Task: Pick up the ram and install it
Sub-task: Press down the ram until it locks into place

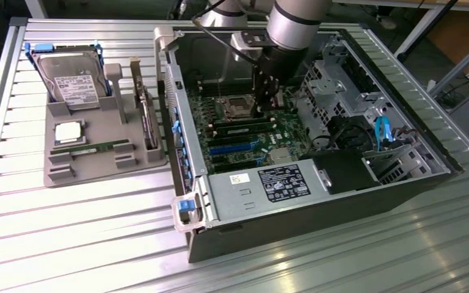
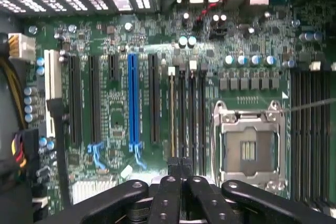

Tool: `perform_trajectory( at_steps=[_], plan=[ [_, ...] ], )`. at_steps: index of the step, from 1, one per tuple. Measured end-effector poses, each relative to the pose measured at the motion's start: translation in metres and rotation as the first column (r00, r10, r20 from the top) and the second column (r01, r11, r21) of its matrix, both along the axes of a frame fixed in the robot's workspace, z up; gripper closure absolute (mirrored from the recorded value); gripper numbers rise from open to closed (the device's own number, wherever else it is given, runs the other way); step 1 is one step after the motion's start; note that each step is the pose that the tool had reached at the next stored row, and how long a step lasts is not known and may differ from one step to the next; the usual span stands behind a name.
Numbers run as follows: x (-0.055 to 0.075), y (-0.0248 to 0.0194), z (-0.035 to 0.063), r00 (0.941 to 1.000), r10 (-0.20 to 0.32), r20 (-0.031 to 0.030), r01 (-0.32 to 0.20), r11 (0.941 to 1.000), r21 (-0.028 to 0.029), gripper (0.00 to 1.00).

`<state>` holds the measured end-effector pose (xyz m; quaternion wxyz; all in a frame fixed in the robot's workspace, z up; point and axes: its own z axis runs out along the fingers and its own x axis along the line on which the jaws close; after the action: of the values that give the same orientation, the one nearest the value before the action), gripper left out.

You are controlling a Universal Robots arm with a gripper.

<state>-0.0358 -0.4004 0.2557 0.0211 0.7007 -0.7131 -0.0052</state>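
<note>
Inside the open computer case (image 1: 192, 201), the gripper (image 2: 181, 169) hangs over the memory slots (image 2: 186, 111), fingers pinched together, holding nothing visible.

end effector (image 2: 181, 174) fingertips in full view at the wrist view's lower centre, hard drive (image 1: 71, 79) label text too small to read

Work surface: a ribbed aluminium table (image 1: 71, 238) of parallel slats, with bright overhead light glaring off the slats nearest the viewer. Beyond its far edge, on the exterior view's right, stand grey metal frame legs (image 1: 418, 27) over a dark floor (image 1: 430, 58), with a brown board (image 1: 466, 36) behind them.
</note>
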Motion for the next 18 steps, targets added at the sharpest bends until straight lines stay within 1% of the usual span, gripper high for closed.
perform_trajectory(
  at_steps=[1,3,5,7,9,13,14,16,18],
  plan=[
    [0.002,0.0,0.0015,1.0,0.0,0.0,0.0,1.0,0.0001,0.9],
    [0.007,0.0,0.0085,1.0,0.0,0.0,0.0,1.0,0.0,0.9],
    [0.015,0.0,0.0176,1.0,0.0,0.0,0.0,1.0,-0.0001,0.9],
    [0.023,0.0,0.0237,1.0,0.0,0.0,0.0,1.0,0.0,0.9],
    [0.027,0.0,0.0259,1.0,0.0,0.0,0.0,1.0,0.0,0.9],
    [0.04,0.0,0.0332,1.0,0.0,0.0,0.0,1.0,0.0,0.9],
    [0.043,0.0,0.0364,1.0,0.0,0.0,0.0,1.0,0.0,0.9],
    [0.047,0.0,0.0491,1.0,0.0,-0.0001,0.0,1.0,0.0,0.9],
    [0.047,0.0,0.0528,1.0,0.0,0.0,0.0,1.0,0.0,0.9]
  ],
)
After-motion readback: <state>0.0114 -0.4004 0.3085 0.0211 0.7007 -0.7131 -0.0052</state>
